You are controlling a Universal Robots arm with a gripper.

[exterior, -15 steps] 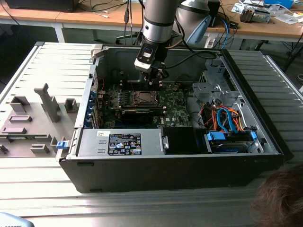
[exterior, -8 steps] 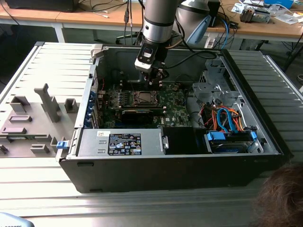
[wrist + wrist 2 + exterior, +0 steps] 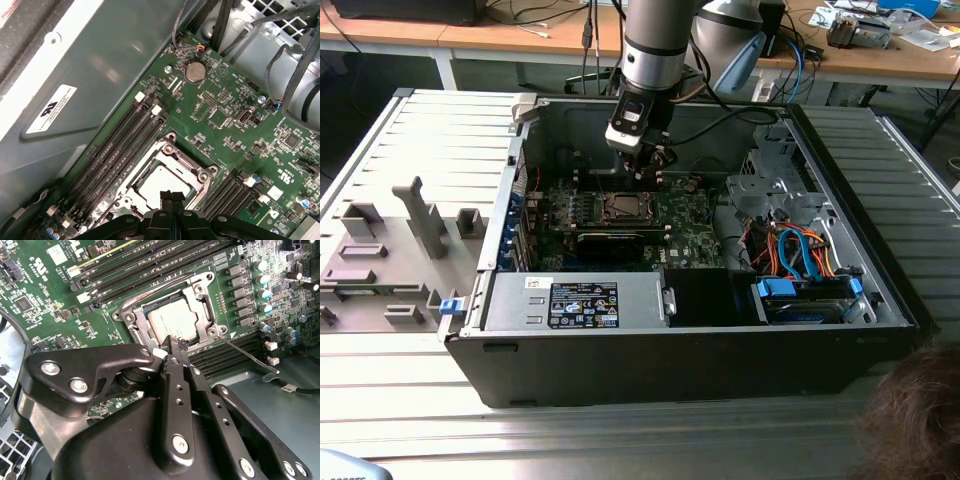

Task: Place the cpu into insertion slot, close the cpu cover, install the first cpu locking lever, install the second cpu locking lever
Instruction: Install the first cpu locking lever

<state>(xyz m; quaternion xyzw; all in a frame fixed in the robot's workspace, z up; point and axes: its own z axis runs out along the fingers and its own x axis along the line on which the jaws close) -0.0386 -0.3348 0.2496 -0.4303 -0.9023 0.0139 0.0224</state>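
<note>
- On the exterior view's left, pale grey plastic fixture blocks (image 3: 420, 215) stand on the grey slatted metal worktop (image 3: 420, 420), well apart from the work. They are probably holders for parts.
- The black open computer case (image 3: 670, 360) lies on its side, so the green motherboard (image 3: 690, 235) faces up and the arm can reach it from above.
- The insertion slot (image 3: 620, 208), a dark square socket with a silvery rim, sits near the middle of the board.
- The cpu (image 3: 172, 322), a small flat square chip with a silvery-grey top, lies seated in the slot.
- The cpu cover (image 3: 202, 315), a thin silvery metal frame with a square window, lies flat around the chip and looks closed.
- The black metal pincer (image 3: 172, 344) hangs just over the socket frame. Its fingers are pressed together with nothing seen between them. I cannot tell whether the tips touch the frame.
- A thin silvery wire locking lever (image 3: 248, 355) juts out from the socket corner, to my eye not latched.
- On the exterior view's right, blue and orange cables (image 3: 795, 250) lie bundled clear of the socket.
</note>
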